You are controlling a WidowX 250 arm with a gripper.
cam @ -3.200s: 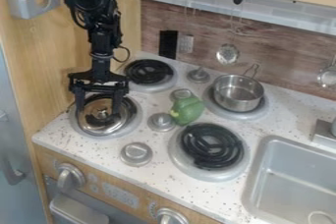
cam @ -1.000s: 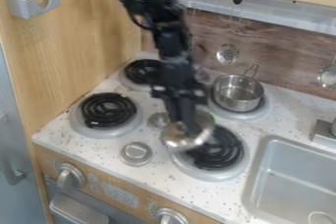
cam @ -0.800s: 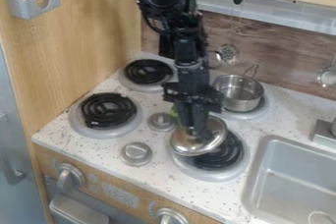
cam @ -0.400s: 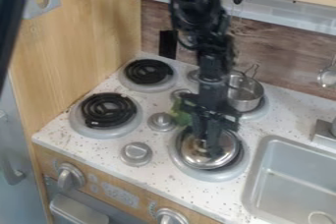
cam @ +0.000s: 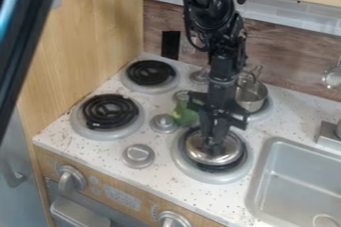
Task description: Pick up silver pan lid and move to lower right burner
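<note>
My gripper [cam: 214, 144] points down over the lower right burner [cam: 189, 168], its fingers shut on the knob at the middle of the silver pan lid [cam: 228, 155]. The lid is nearly level above the black coil, which shows as a dark band around the lid's edge. Whether the lid's rim touches the coil I cannot tell. The fingers hide the knob and part of the lid's back side.
Close behind the gripper's left side is a green pepper-like toy [cam: 186, 116]. A silver pot [cam: 252, 97] stands on the upper right burner, partly behind the arm. The sink [cam: 293, 181] lies to the right. A dark object [cam: 23, 32] crosses the upper left corner.
The lid left the lower left burner in my gripper and travelled right to the lower right burner, then shifted slightly right. The dark object has come in at the upper left.
</note>
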